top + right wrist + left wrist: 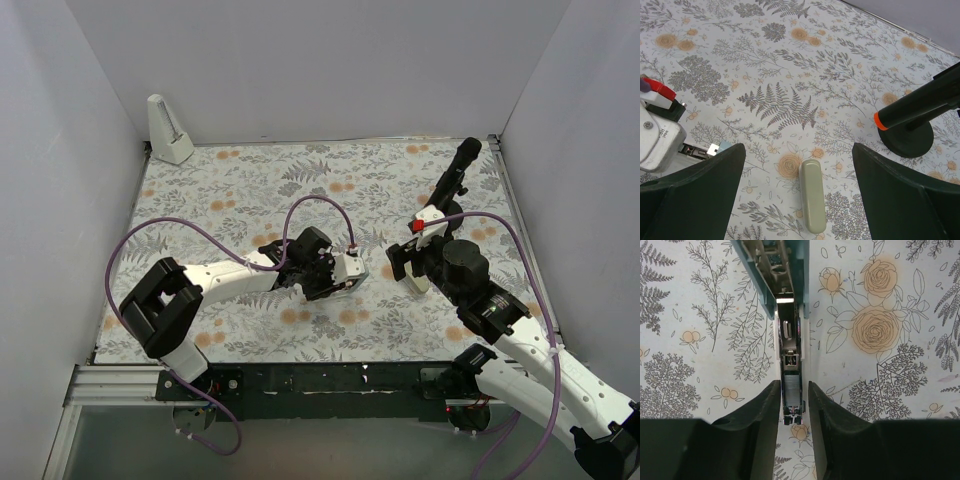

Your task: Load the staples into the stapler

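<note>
Two black fingers [760, 420] of your left pincer [794, 386] stand close on either side of the silver rail of the opened light-blue stapler [790, 355]. It lies on the flowered tabletop [890, 405], in the middle. The gap between the fingers is narrow, and you cannot tell whether they press the rail or only stand beside it. Your right pincer [797, 148] is spread wide and holds nothing, hanging over an olive-green bar [812, 195] that lies flat, near a black stand [912, 135] with an orange ring.
</note>
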